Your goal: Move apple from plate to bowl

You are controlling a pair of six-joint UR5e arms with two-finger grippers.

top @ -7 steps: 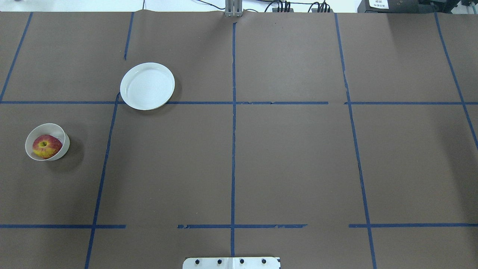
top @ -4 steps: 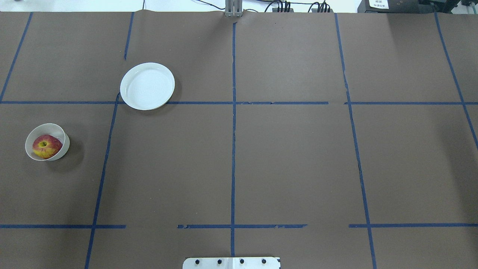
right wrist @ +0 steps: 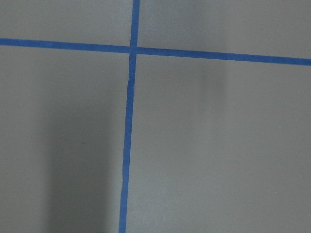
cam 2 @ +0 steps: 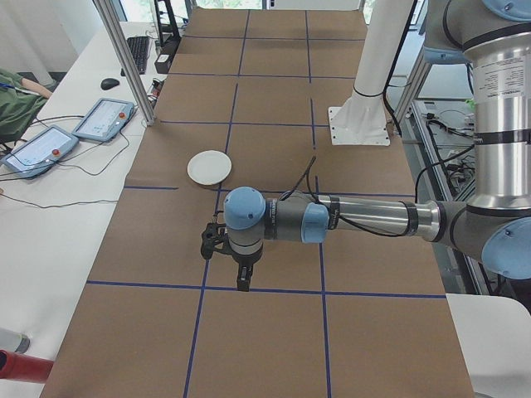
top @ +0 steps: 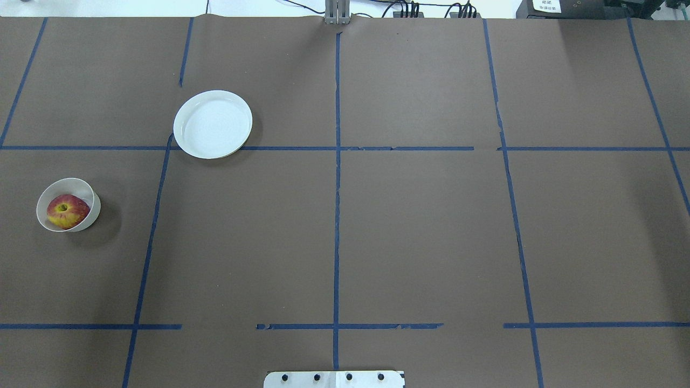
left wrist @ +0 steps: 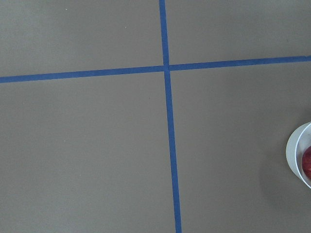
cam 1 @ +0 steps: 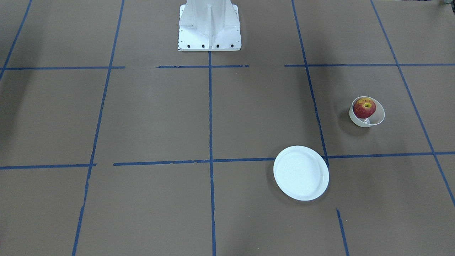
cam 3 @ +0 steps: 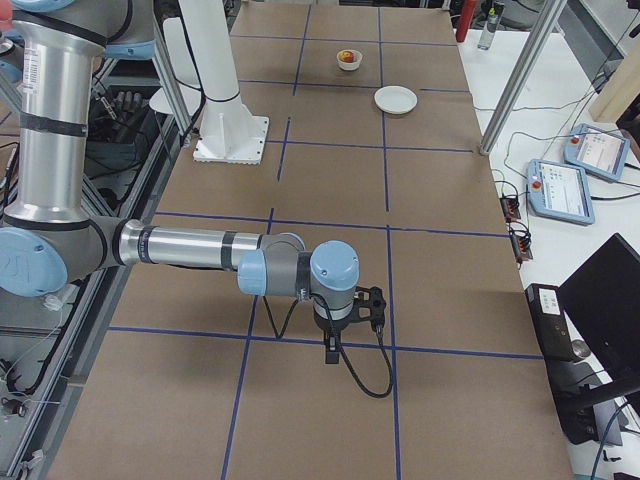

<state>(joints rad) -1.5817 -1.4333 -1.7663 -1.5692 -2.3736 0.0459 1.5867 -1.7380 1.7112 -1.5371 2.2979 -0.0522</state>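
The red apple (top: 67,211) with a yellow stem patch lies inside the small cream bowl (top: 96,207) at the table's left side; both also show in the front view, the apple (cam 1: 364,108) in the bowl (cam 1: 379,114). The flat white plate (top: 213,124) is empty, farther back and to the right of the bowl. The bowl's rim (left wrist: 295,150) shows at the right edge of the left wrist view. My left gripper (cam 2: 242,278) and right gripper (cam 3: 332,350) show only in the side views, high over the table and away from the dishes. I cannot tell whether they are open or shut.
Brown paper with blue tape lines (top: 337,215) covers the table. The robot's white base (cam 1: 209,26) stands at the near edge. Tablets (cam 2: 104,120) and cables lie on the side bench past the far edge.
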